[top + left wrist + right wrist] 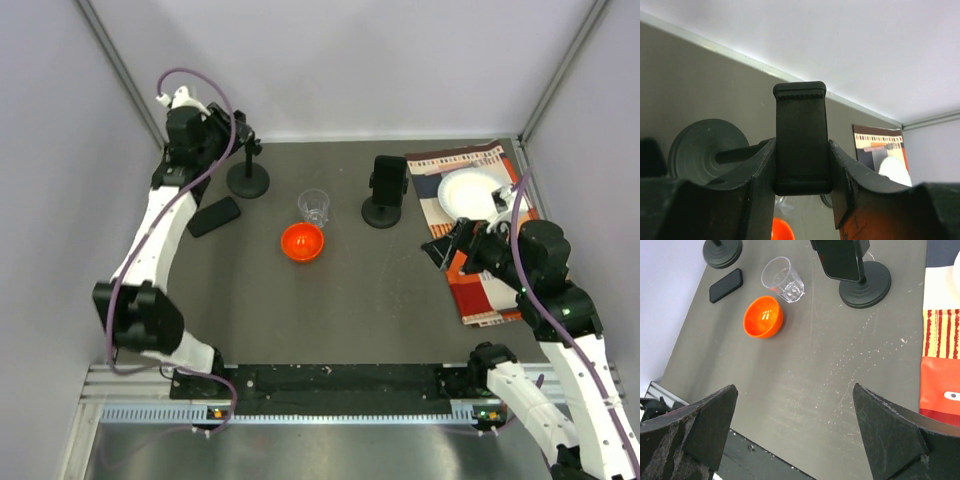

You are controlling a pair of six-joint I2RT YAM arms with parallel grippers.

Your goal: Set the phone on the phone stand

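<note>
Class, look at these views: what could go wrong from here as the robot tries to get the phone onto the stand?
1. The left gripper clamps the cradle of the far-left stand, not the phone lying flat nearby; a pull may tip the stand.
2. The glass and orange bowl sit close by; a careless sweep might knock them.

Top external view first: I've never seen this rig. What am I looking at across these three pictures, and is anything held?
The machine is a left arm and right arm, bolted at the table's near edge. The top picture looks down from above; the others come from wrist cameras. The left pincer grips the head of the empty phone stand. The right pincer is open, holding nothing. On the table: a black phone lying flat, an orange bowl, a clear glass, a second stand carrying another phone, a striped cloth with a white plate.
</note>
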